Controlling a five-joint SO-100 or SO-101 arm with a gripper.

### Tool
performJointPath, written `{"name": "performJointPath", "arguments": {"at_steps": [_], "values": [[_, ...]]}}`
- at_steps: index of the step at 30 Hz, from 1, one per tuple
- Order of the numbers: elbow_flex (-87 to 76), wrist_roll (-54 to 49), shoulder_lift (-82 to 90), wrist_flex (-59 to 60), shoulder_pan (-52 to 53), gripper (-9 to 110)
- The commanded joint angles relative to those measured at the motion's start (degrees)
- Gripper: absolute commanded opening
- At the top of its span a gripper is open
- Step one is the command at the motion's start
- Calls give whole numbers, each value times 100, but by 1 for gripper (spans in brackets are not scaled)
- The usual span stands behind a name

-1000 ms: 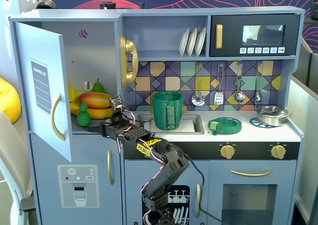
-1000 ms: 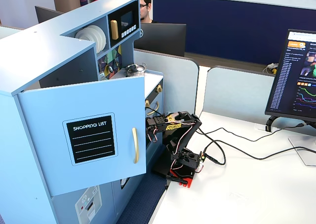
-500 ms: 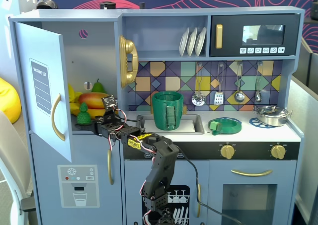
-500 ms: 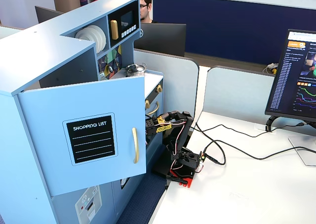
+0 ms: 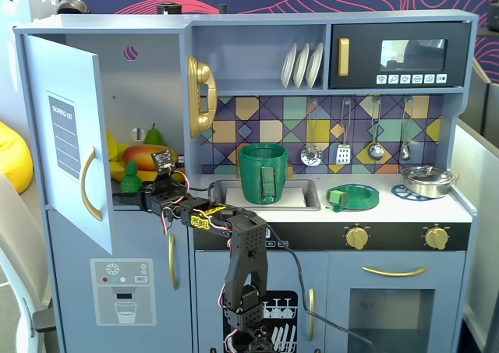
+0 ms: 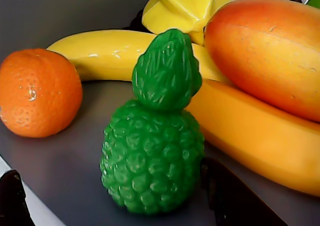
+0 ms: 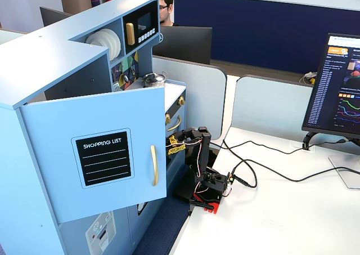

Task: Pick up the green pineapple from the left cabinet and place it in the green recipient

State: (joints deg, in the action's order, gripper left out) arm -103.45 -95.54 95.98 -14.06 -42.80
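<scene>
We see the pineapple [image 6: 152, 151] upright on the open cabinet [image 5: 66, 146] shelf beside an orange [image 6: 39, 91], with our dark fingers [image 6: 235, 198] spread open either side of it, not gripping.

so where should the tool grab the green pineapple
Grip the green pineapple around its wide bumpy body, not the narrow leafy crown. It stands upright at the shelf's front with the banana close behind, so come straight in from the open door side, level, one finger on each flank. The tool's dark fingertips already sit low on either side of it.
</scene>
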Motion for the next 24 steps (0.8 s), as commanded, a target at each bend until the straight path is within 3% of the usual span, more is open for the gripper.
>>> {"name": "performJointPath", "arguments": {"at_steps": [1, 20, 22, 24], "values": [[563, -79, -70, -237, 149, 41], [1819, -79, -1072, 53, 105, 37], [1925, -141, -1125, 193, 97, 29], [1916, -281, -1143, 290, 88, 12]]}}
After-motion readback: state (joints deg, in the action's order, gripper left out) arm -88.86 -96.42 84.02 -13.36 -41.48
